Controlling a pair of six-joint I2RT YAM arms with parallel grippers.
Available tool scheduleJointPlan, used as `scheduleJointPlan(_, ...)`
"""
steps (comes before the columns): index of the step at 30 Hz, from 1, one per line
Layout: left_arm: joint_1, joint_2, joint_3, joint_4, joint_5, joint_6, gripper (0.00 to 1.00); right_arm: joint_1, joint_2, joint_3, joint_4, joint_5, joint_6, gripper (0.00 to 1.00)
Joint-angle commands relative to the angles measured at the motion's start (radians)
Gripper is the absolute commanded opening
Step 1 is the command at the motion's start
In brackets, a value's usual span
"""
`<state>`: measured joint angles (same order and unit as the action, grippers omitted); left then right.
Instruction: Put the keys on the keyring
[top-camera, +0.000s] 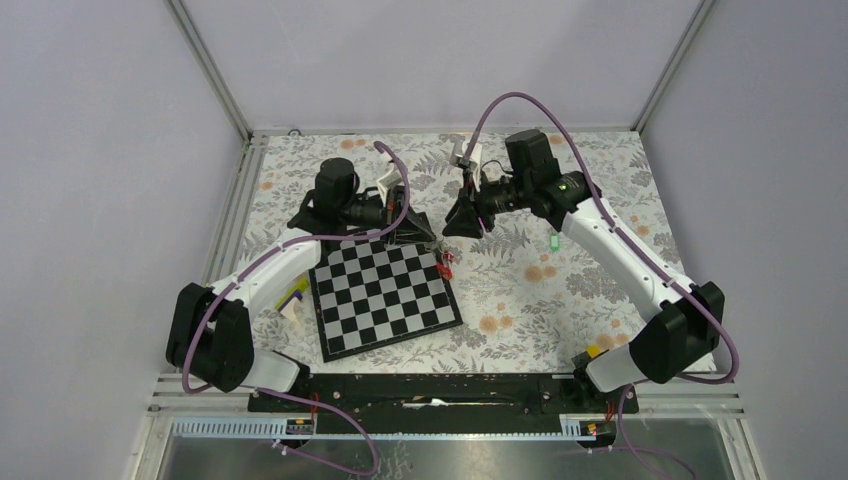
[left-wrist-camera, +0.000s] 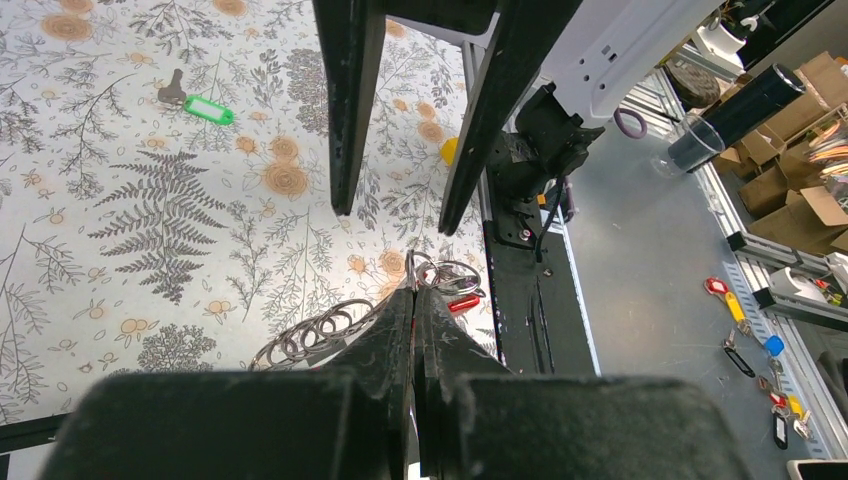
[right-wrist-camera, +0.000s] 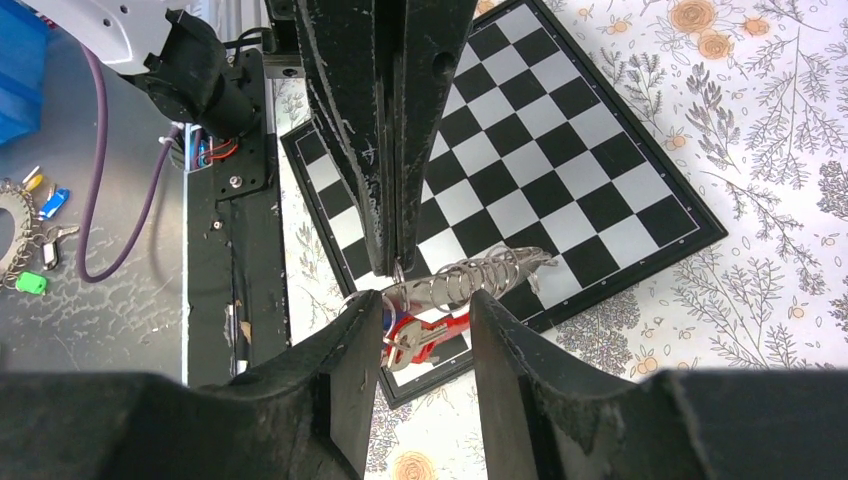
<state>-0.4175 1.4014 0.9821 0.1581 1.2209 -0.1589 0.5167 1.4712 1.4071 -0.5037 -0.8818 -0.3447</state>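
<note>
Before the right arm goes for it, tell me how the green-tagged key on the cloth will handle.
The green-tagged key lies flat and looks tiny, so it is probably light and would slide, not roll, when pushed. Tag and key seem loosely linked, so lifted by the tag, the key would likely dangle.

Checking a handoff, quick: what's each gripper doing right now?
Left gripper: closed on the keyring.
Right gripper: open, holding nothing.
</note>
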Motion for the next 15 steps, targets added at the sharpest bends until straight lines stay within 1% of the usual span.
scheduleJointPlan(1,-0.009,-0.03,0.05,0.004,0.002,0.045,0.0,0.022,0.013,0.049,-0.001,0.006,-0.024,0.44)
scheduleJointPlan(7,-0.014,-0.027,0.049,0.005,0.002,0.048,0.0,0.038,0.031,0.036,-0.008,0.001,-0.04,0.4)
scheduleJointPlan(15,-0.015,-0.025,0.049,0.004,-0.001,0.048,0.0,0.047,0.04,0.022,-0.016,-0.001,-0.061,0.27)
